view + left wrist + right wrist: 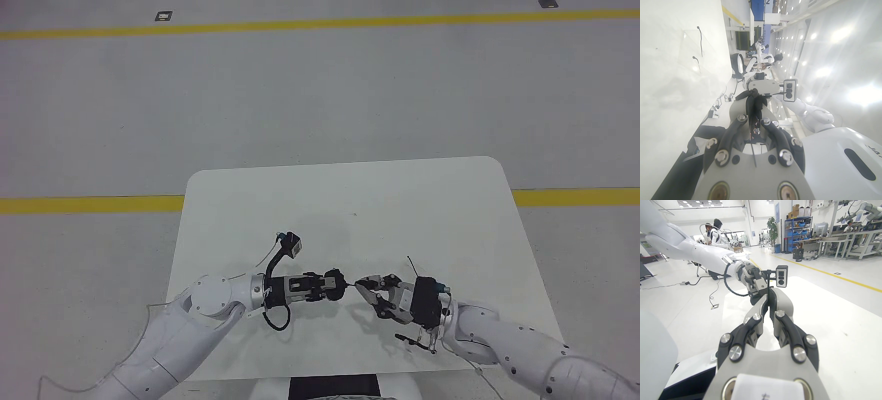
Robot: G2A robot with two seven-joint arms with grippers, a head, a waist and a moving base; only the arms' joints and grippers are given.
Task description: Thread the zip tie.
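Note:
The zip tie is a thin black strip. It stands up from between the fingers of my right gripper, which is shut on it, with its small head at the upper end. My left gripper sits just beyond that strip. In the left wrist view, my left gripper is shut on a black strip that runs back toward its palm. From above, the left gripper and the right gripper meet tip to tip over the front of the white table.
A short thin black strip shows beside my right wrist, farther onto the table. The table's front edge lies just under both arms. Bare tabletop stretches behind and to both sides of the grippers.

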